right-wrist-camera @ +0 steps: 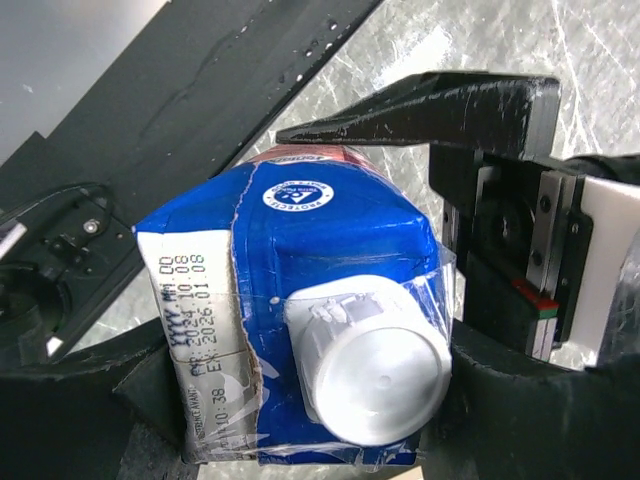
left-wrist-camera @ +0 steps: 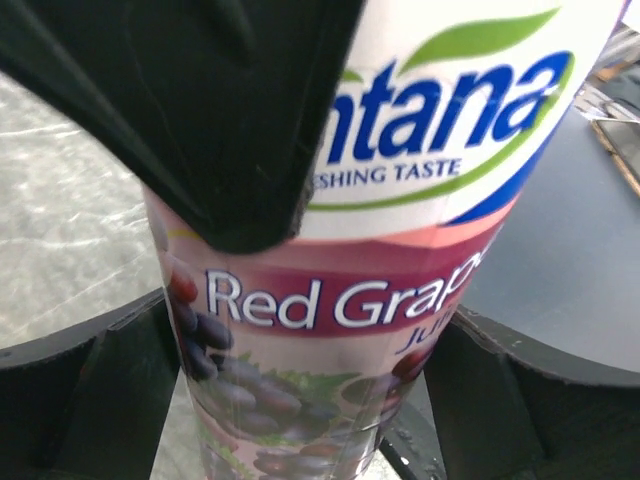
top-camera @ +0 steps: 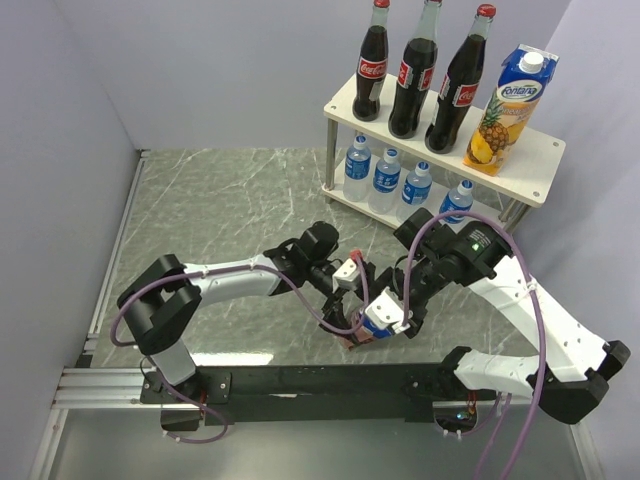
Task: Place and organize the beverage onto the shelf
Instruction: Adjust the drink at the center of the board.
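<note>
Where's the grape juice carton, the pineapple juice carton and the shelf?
grape juice carton (right-wrist-camera: 375, 375): right wrist view, on its white cap.
pineapple juice carton (top-camera: 510, 105): top external view, on its front label.
shelf (top-camera: 538, 165): top external view, bare right end of upper board.

Glossy printed paper carton (left-wrist-camera: 400, 300), white plastic cap (right-wrist-camera: 375, 370); pale matt wood shelf (top-camera: 530, 160); glossy marbled tabletop (top-camera: 230, 200).

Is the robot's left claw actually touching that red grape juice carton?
Not gripping it yet. The left wrist view shows the red grape juice carton inside the left gripper, both fingers still closing around it.
</note>
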Action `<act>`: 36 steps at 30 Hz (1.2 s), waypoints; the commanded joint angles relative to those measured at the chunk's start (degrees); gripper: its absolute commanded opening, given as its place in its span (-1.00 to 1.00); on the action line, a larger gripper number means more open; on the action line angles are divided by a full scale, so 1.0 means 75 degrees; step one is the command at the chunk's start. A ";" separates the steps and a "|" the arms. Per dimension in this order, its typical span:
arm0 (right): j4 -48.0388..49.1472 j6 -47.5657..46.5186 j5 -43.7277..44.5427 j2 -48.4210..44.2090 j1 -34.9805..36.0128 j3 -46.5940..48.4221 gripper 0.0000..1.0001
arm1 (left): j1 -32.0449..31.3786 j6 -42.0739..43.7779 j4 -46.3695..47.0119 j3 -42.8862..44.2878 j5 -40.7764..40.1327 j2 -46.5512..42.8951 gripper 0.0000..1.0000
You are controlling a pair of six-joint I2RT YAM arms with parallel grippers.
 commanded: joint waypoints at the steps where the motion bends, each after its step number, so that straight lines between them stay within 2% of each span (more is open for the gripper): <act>1: 0.0500 -0.0372 -0.0688 -0.0208 0.0014 0.0944 -1.00 | -0.0265 0.0910 -0.1308 0.0715 0.0844 0.0201 0.84; 3: 0.0535 -0.0372 -0.0688 -0.0220 0.0014 0.0968 -1.00 | -0.0371 0.1452 -0.2500 0.1124 0.0891 0.0411 0.75; 6: 0.0570 -0.0348 -0.0700 -0.0185 0.0014 0.0968 -1.00 | -0.0429 0.2191 -0.3313 0.1604 0.1125 0.0727 0.58; 8: 0.0699 -0.0267 -0.0607 -0.0208 0.0025 0.0910 -0.99 | -0.0453 0.3314 -0.4659 0.1922 0.1231 0.1019 0.50; 9: 0.0781 -0.0208 -0.0572 -0.0243 0.0014 0.0805 -0.98 | -0.0441 0.3771 -0.5302 0.2329 0.1336 0.1137 0.38; 10: 0.0990 -0.0045 -0.0513 -0.0313 0.0014 0.0734 -0.93 | -0.0453 0.4982 -0.6665 0.2577 0.1395 0.1266 0.32; 11: 0.1097 0.0038 -0.0385 -0.0348 0.0014 0.0583 -0.89 | -0.0441 0.5794 -0.7700 0.2846 0.1465 0.1615 0.14; 12: 0.1226 0.0131 -0.0337 -0.0430 0.0014 0.0500 -0.85 | -0.0429 0.6673 -0.8662 0.3452 0.1605 0.1828 0.06; 13: 0.1459 0.0318 -0.0279 -0.0489 0.0014 0.0430 -0.77 | -0.0395 0.8816 -1.1096 0.3772 0.1780 0.2073 -0.02; 14: 0.1577 0.0413 -0.0255 -0.0536 0.0014 0.0290 -0.72 | -0.0301 1.0334 -1.1967 0.4181 0.1991 0.2621 -0.20; 15: 0.1683 0.0495 -0.0243 -0.0640 0.0014 0.0230 -0.68 | -0.0219 1.0175 -1.1941 0.4220 0.2364 0.2743 -0.31; 17: 0.1906 0.0671 -0.0243 -0.0723 0.0014 0.0078 -0.57 | -0.0113 1.0360 -1.1964 0.4057 0.2450 0.2826 -0.45; 24: 0.2304 0.1057 -0.0173 -0.0911 0.0014 -0.0285 -0.49 | 0.0203 1.0806 -1.1953 0.3810 0.2895 0.2451 -0.99; 27: 0.2703 0.1385 -0.0044 -0.0934 0.0002 -0.0415 -0.46 | 0.0215 1.0760 -1.1953 0.3868 0.2919 0.2276 -0.99; 31: 0.3136 0.2076 0.0073 -0.0888 0.0014 -0.0216 -0.25 | 0.0203 1.0666 -1.1953 0.3986 0.2790 0.2111 -0.99; 36: 0.3383 0.2511 0.0307 -0.0829 0.0002 0.0159 -0.21 | 0.0239 1.0293 -1.1953 0.4465 0.2545 0.2052 -0.99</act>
